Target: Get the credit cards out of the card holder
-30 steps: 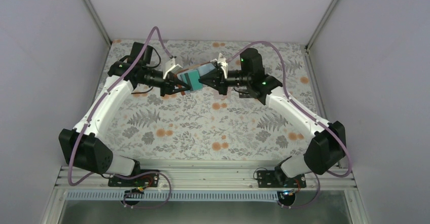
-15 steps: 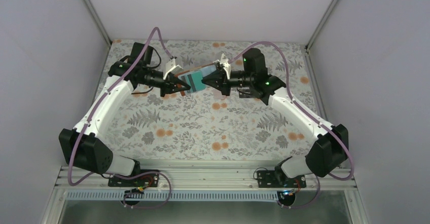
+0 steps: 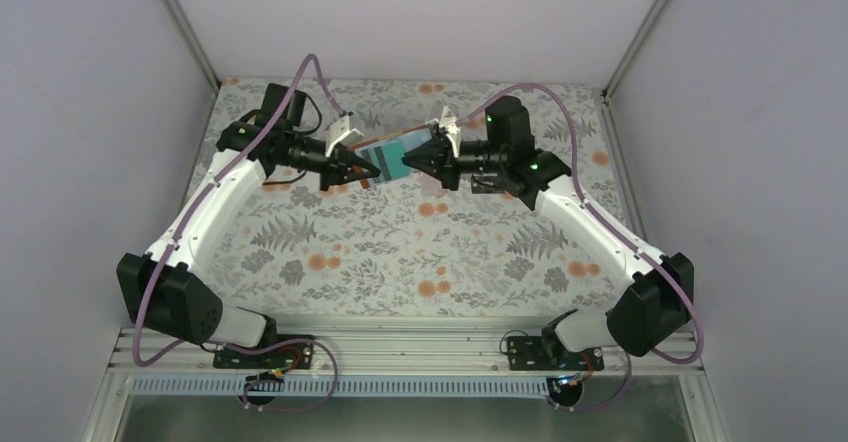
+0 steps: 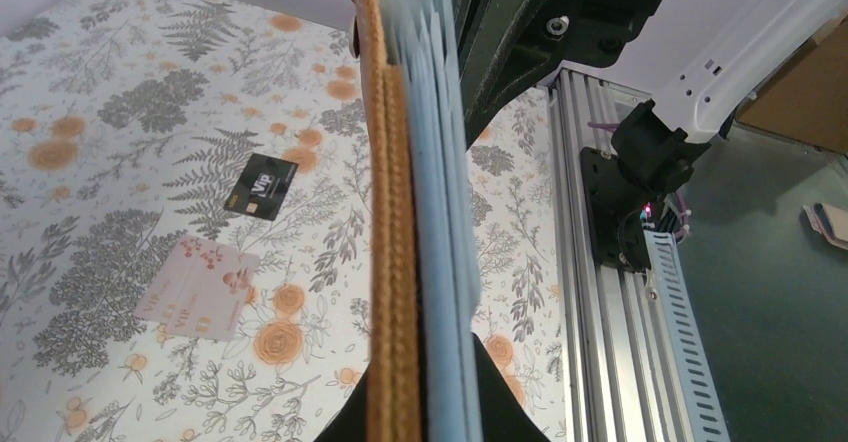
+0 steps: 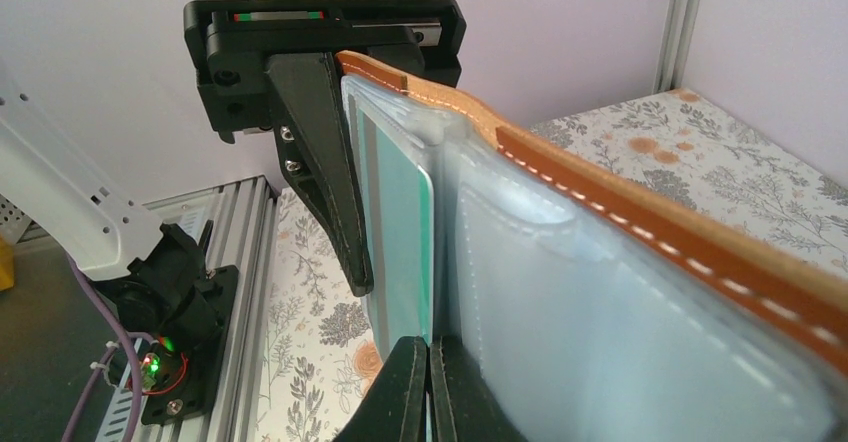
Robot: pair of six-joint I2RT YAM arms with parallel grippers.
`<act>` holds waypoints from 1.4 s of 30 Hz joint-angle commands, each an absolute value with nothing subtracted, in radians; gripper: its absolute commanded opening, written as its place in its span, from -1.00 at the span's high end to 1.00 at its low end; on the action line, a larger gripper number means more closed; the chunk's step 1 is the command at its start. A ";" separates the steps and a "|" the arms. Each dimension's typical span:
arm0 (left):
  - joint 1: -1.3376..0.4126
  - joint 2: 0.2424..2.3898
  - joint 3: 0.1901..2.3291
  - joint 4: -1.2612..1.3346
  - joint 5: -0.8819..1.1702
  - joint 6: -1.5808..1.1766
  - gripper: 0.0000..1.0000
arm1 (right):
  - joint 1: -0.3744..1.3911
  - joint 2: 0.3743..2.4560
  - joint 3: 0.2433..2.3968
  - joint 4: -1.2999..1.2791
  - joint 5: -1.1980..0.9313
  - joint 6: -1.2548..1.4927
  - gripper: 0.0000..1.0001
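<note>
Top external view: the card holder (image 3: 408, 140) hangs open in the air at 12 o'clock over the bench (image 3: 400, 252). The left gripper (image 4: 420, 407) has its jaws clamped on the leather half. The right gripper (image 5: 430, 362) seems to have its jaws pinched on the teal card (image 5: 400, 232) at its pocket. The pink card (image 4: 197, 289) and, at its 3 o'clock, the black card (image 4: 262, 187) lie below. The teal card looks light, stiff and slick, so hold its bare edge and pull straight.
</note>
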State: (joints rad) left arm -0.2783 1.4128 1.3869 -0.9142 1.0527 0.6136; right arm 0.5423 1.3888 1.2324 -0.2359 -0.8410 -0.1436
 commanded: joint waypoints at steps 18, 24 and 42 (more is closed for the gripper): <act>-0.269 1.387 1.375 -0.945 1.077 0.632 0.95 | 0.477 1.342 1.246 -0.291 -0.790 -0.166 0.92; -0.270 1.380 1.373 -0.949 1.059 0.639 0.95 | 0.466 1.321 1.240 -0.290 -0.730 -0.148 0.91; -0.165 1.420 1.364 -0.779 0.779 0.371 0.95 | 0.348 1.299 1.232 -0.432 -0.214 -0.061 0.92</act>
